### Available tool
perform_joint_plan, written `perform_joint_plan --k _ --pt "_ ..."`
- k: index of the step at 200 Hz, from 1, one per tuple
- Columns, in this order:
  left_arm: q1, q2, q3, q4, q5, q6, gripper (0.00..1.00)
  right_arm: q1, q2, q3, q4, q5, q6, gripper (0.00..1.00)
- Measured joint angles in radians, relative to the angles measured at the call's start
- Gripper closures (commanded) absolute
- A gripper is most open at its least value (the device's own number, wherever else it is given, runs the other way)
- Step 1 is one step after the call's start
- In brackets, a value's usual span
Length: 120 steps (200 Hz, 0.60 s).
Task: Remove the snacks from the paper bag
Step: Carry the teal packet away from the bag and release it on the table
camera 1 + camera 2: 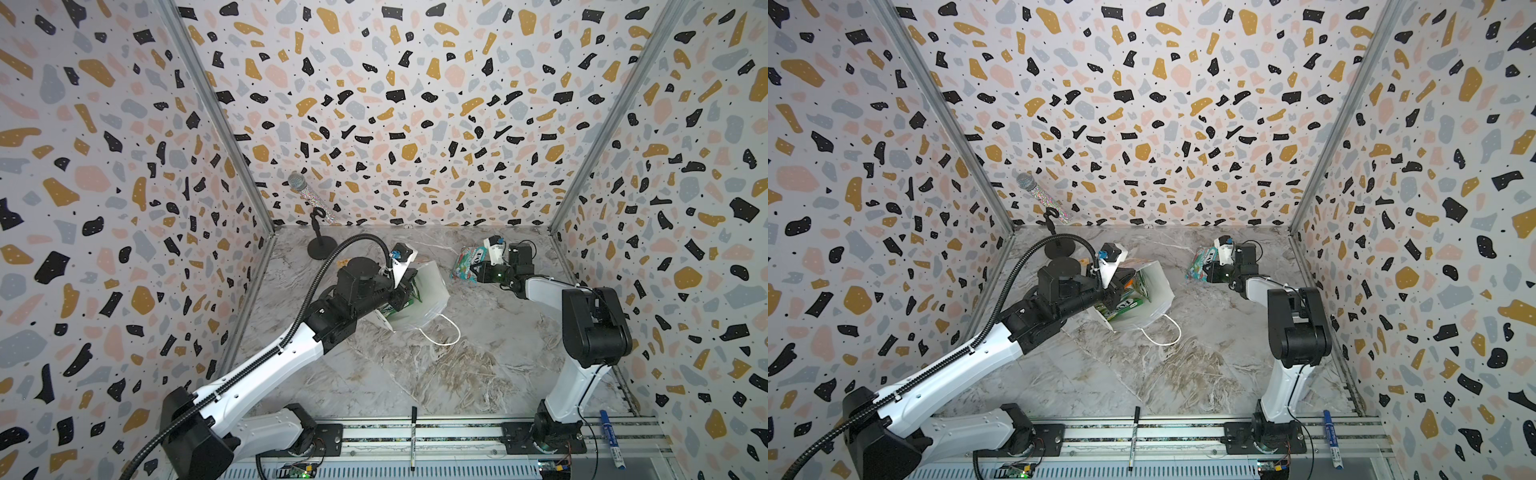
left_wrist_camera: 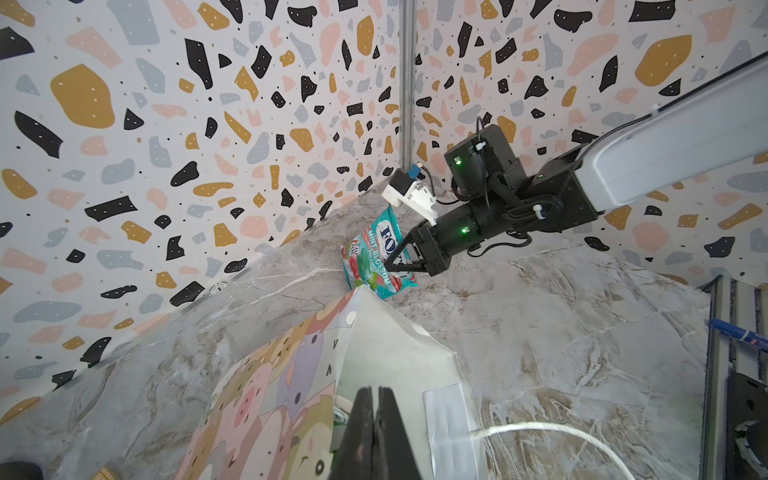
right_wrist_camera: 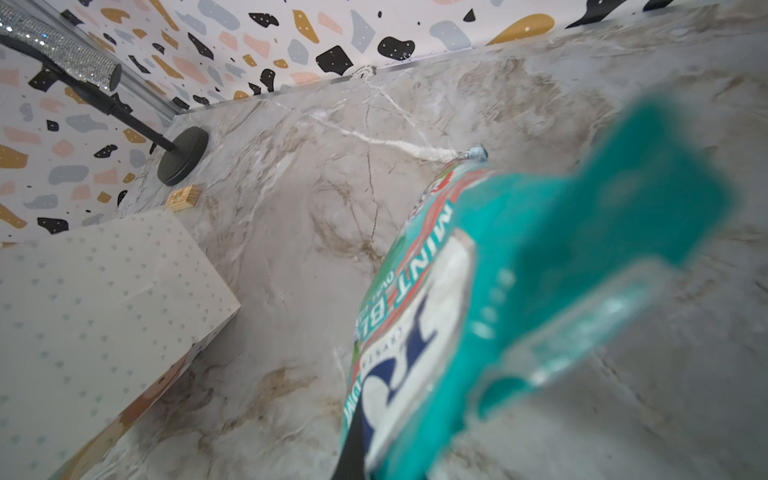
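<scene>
Right claw (image 2: 392, 266): clenched on a teal packet (image 2: 374, 255) printed "MINT BLOSSOM", gripped near one edge. The packet is toward the far right of the marble surface (image 1: 415, 374), near the far corner of the paper bag (image 1: 432, 291). Packet and bag do not touch; I cannot tell whether the packet's lower edge meets the surface. The right wrist view is largely filled by this packet, blurred.

Paper bag: left of the middle of the surface, mouth turned up. The animal-print face shows in the left wrist view and the triangle-dotted side in the right wrist view. One cord handle (image 1: 449, 336) lies loose on the surface on the near side.

Left claw (image 2: 375, 424): fingers pressed together at the bag's mouth. I cannot tell whether any paper is pinched between them. A green packet (image 1: 1121, 306) shows inside the mouth in a top view, just beside this claw.

Also noted: a microphone (image 1: 305, 193) on its stand in the far left corner, and a small tan wooden block between the stand's base and the bag.
</scene>
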Motion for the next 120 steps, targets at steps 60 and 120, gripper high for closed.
perform_joint_plan --k 60,120 --pt "-0.007 0.000 0.000 0.004 0.012 -0.005 1.00 -0.033 0.141 0.121 -0.018 -0.025 -0.005 0.92" --pt "-0.017 0.000 0.000 0.003 0.003 -0.008 1.00 -0.037 0.183 0.160 -0.083 0.047 -0.030 0.52"
